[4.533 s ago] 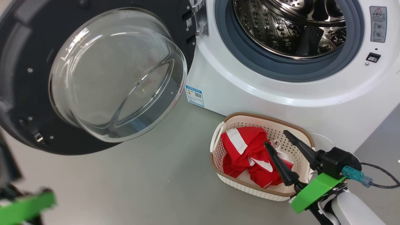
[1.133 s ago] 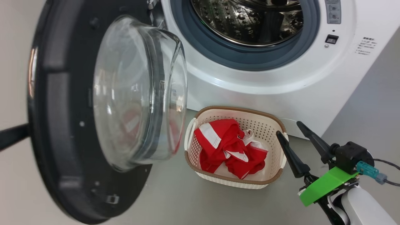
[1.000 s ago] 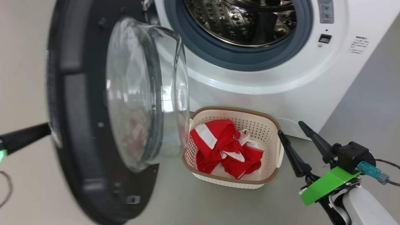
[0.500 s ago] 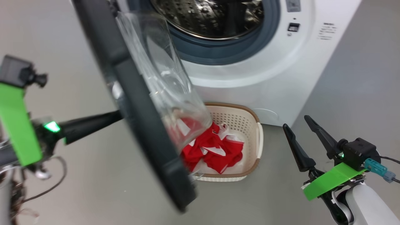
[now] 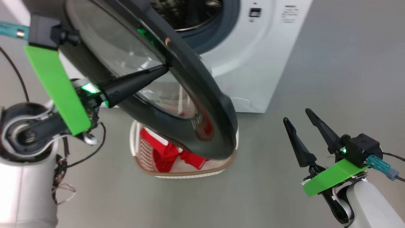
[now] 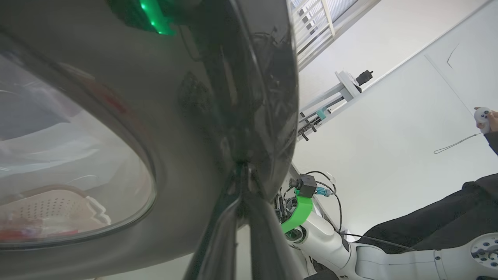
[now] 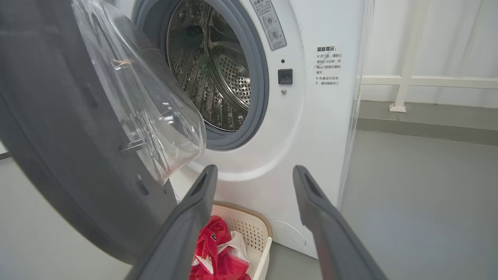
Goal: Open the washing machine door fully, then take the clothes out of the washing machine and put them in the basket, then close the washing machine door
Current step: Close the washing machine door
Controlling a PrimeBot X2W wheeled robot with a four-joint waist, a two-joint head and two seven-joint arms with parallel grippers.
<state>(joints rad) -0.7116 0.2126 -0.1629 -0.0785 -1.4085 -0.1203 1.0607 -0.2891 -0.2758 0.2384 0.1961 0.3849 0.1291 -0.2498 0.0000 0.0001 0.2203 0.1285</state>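
Step in hand, by my read: shutting the door. The clothes [image 5: 161, 152] already lie in the basket [image 5: 190, 172], on the floor [image 5: 269, 190] just in front of the washing machine [image 5: 253, 63], and the drum [image 7: 218, 77] looks empty from R wrist cam. The washing machine door [image 5: 202, 104] stands abt half-shut, its glass bowl [image 7: 148, 101] facing the opening. L gripper [image 5: 159, 69]: fingers pinched together on nothing, tips pressed against the door's glossy outer face by the window edge. To do it well, push w/ tips square to the face and follow the hinge arc so they don't skid off the slick black. Carry through until the latch side meets the lock slot [image 7: 285, 76] — a soft push may leave it ajar. R gripper [image 5: 295, 115] hangs wide open and empty, well right of the swing. In the way: the basket sits under the door's lower rim in head view. R wrist cam suggests the door passes above it — margin can't be told. L arm's loose cables [image 5: 65, 167] dangle near the floor. A person's hand [image 6: 493, 119] w/ a white controller [image 6: 482, 115] is well apart.
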